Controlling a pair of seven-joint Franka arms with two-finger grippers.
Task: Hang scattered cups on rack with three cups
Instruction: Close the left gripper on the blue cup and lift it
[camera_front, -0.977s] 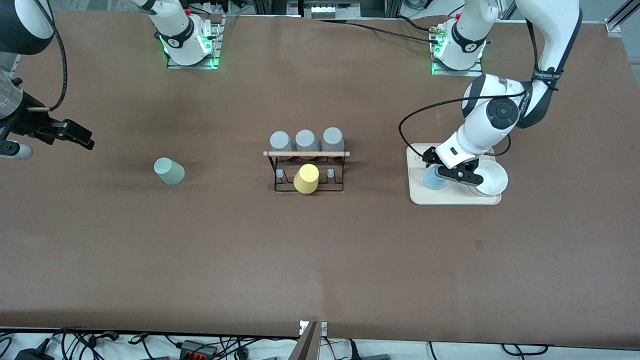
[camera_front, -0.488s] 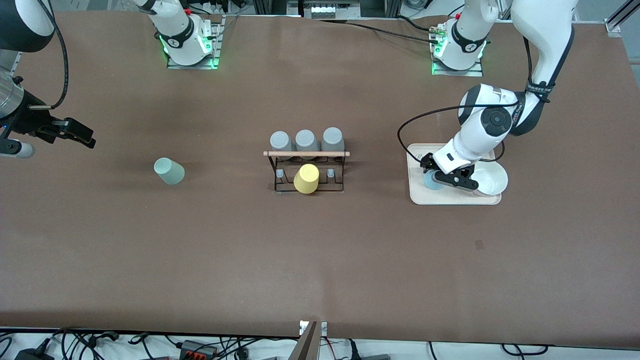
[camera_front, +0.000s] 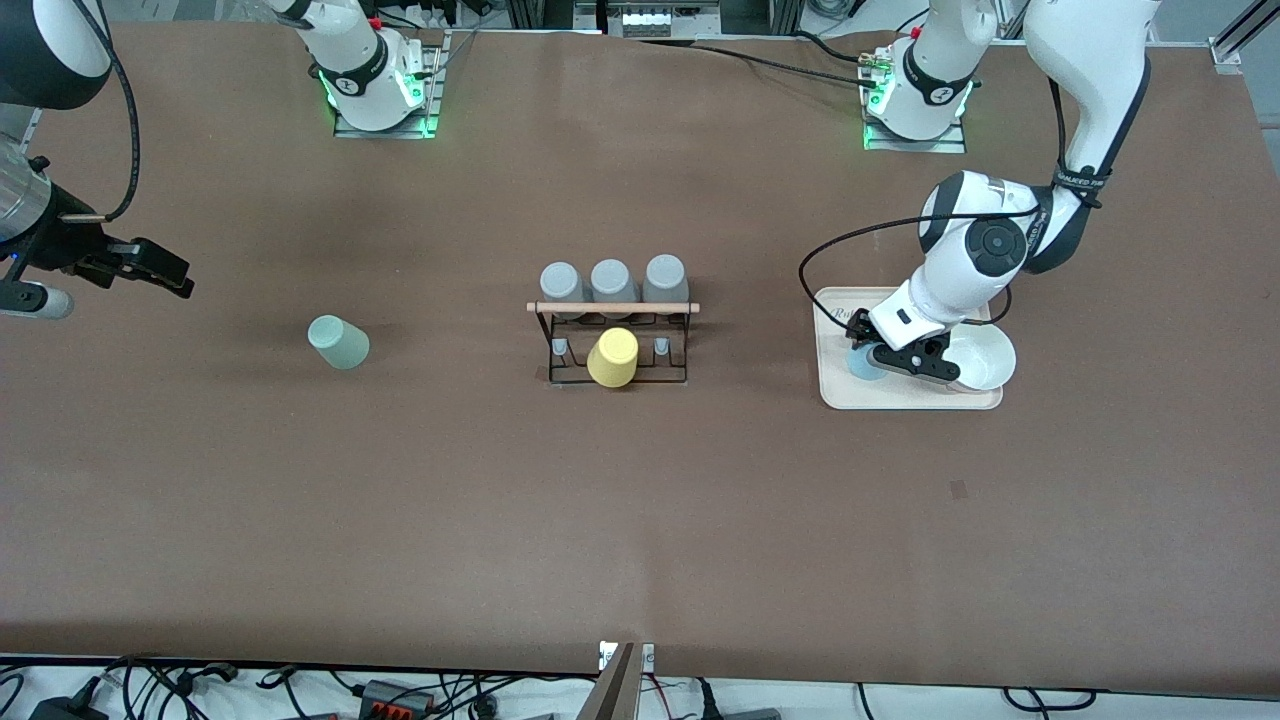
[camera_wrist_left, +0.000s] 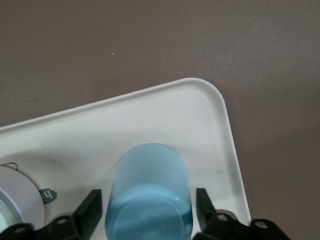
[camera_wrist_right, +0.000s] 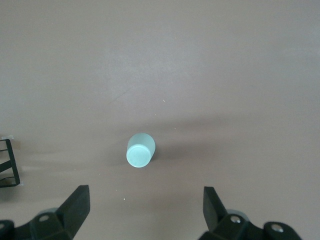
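Note:
A light blue cup (camera_front: 862, 362) (camera_wrist_left: 150, 190) sits on the cream tray (camera_front: 900, 397), at the tray's end nearest the rack. My left gripper (camera_front: 872, 356) (camera_wrist_left: 149, 210) is down around this cup, one finger on each side with a thin gap on both sides. A pale green cup (camera_front: 338, 341) (camera_wrist_right: 140, 150) sits on the bare table toward the right arm's end. My right gripper (camera_front: 170, 275) (camera_wrist_right: 145, 205) hangs open and empty over the table near that end. The black wire rack (camera_front: 613, 308) stands mid-table.
Three grey cups (camera_front: 612, 280) hang along the rack's edge farther from the front camera. A yellow cup (camera_front: 612, 357) sits on a peg at the nearer edge. A white bowl (camera_front: 985, 355) (camera_wrist_left: 20, 195) shares the tray (camera_wrist_left: 200, 110) with the blue cup.
My left gripper has come down around the blue cup and its fingers have drawn in close to it. The right arm has barely shifted.

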